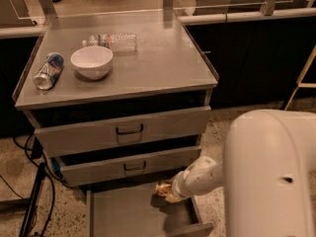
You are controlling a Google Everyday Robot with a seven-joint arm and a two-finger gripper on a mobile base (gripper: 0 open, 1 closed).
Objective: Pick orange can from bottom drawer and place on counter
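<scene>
The grey steel table (163, 65) with raised side rims carries a white bowl (92, 61), a blue-and-silver can (48, 71) lying on its side and a clear plastic bottle (113, 41) lying flat. Below it, the bottom drawer (128, 216) stands pulled out over a speckled floor (219, 127). The orange can (162, 187) is at the drawer's back right, against the claw; whether the claw is clamped on it cannot be told.
</scene>
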